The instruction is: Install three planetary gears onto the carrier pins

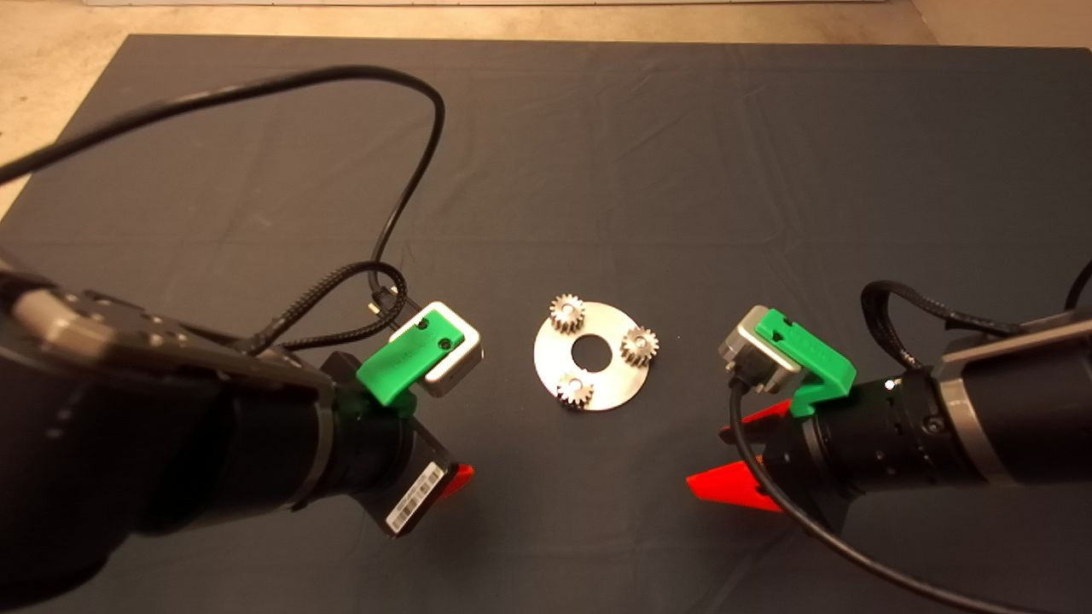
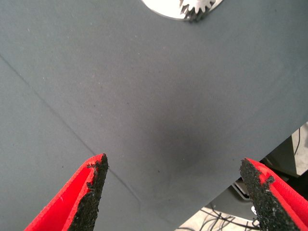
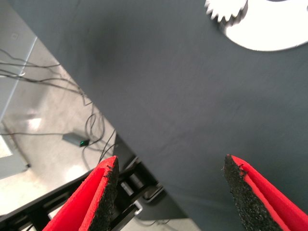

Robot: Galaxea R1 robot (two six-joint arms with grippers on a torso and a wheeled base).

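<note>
A shiny round metal disc [image 1: 623, 384] with a large centre hole lies at the middle of the mat. Three small planetary gears [image 1: 566, 312] [image 1: 639, 344] [image 1: 575, 390] sit on it, evenly spaced, each around a carrier pin whose top glints in its centre hole. My left gripper [image 1: 452, 482] hovers to the disc's lower left, open and holding nothing [image 2: 173, 166]. To the lower right hangs my right gripper [image 1: 708, 456], also open and holding nothing [image 3: 171, 163]. Each wrist view catches one gear [image 2: 197, 7] [image 3: 225, 12] at the disc's edge [image 2: 163, 7] [image 3: 269, 29].
A black cable [image 1: 409, 170] loops from the left arm over the dark mat [image 1: 768, 170]. Beyond the mat's near edge, the right wrist view shows floor with loose cables [image 3: 48, 82] and a small box [image 3: 74, 139].
</note>
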